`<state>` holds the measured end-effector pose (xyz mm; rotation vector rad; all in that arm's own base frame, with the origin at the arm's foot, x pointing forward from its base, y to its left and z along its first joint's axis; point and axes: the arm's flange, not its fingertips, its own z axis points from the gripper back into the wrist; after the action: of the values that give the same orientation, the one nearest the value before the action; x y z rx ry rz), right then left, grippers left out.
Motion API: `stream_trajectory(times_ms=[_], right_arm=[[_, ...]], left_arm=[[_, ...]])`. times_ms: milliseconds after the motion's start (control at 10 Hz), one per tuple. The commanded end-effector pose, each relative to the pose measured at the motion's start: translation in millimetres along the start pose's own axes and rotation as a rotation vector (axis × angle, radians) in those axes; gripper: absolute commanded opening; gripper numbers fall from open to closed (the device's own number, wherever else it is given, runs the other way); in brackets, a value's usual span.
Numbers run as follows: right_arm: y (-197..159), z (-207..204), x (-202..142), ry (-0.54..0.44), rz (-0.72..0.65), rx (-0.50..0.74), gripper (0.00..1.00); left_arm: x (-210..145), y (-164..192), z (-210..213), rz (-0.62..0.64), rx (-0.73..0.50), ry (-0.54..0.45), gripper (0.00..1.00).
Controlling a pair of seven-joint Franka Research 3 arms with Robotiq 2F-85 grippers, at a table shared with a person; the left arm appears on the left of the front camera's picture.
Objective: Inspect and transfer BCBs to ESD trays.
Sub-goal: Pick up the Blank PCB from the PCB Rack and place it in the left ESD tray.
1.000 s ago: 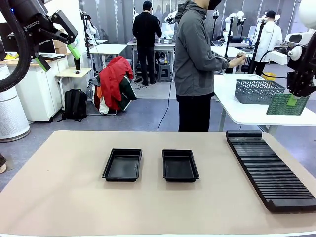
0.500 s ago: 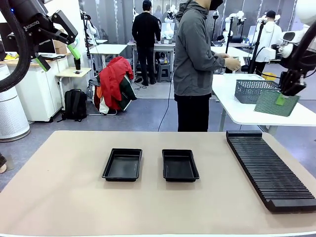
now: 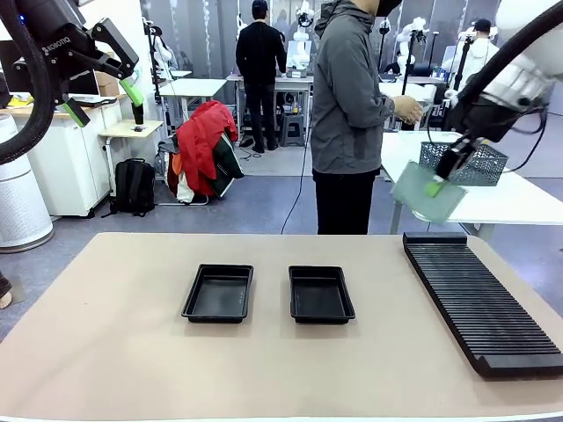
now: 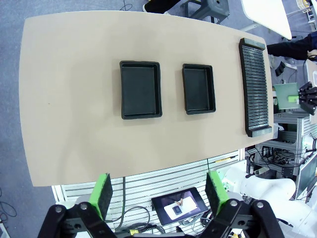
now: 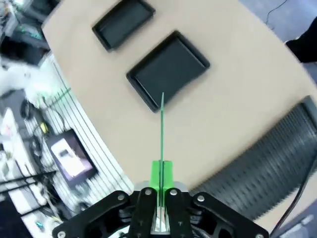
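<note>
My right gripper (image 3: 434,186) is shut on a pale green BCB (image 3: 420,195), holding it tilted in the air above the far end of the slotted rack (image 3: 482,303). In the right wrist view the BCB (image 5: 161,124) shows edge-on between the green fingertips, over the nearer ESD tray (image 5: 168,69). Two black ESD trays (image 3: 218,293) (image 3: 321,294) lie side by side mid-table, both bare inside. High at the top left, my left gripper (image 3: 106,101) hangs open. Its wrist view looks down past its gripper (image 4: 158,191) at both trays (image 4: 141,89) (image 4: 198,88).
A long black ribbed rack (image 4: 255,87) lies along the right side of the table. A person in a grey jacket (image 3: 347,105) stands just beyond the far edge, hands at a white side table with a grey mesh basket (image 3: 464,163).
My right arm has swung left and down with the BCB, from the far right edge to above the rack's far end. The left arm has not moved.
</note>
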<state>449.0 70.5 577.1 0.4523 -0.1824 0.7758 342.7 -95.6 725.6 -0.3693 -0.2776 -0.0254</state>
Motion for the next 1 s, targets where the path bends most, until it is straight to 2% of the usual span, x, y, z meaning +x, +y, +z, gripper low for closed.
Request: stream_trajectory(times_ms=[0, 300, 900], right_arm=[[19.2, -35.5, 8.9, -0.119, -0.194, 0.070, 0.03], [45.0, -105.1, 27.1, -0.240, -0.395, 0.154, 0.03], [91.1, -268.1, 69.0, -0.408, -0.585, 0.319, 0.03]], left_arm=[[-0.7, 1.1, -1.0, 0.003, -0.001, 0.002, 1.00], [-0.7, 1.1, -1.0, 0.003, -0.001, 0.002, 1.00], [-0.7, 1.1, -1.0, 0.003, -0.001, 0.002, 1.00]])
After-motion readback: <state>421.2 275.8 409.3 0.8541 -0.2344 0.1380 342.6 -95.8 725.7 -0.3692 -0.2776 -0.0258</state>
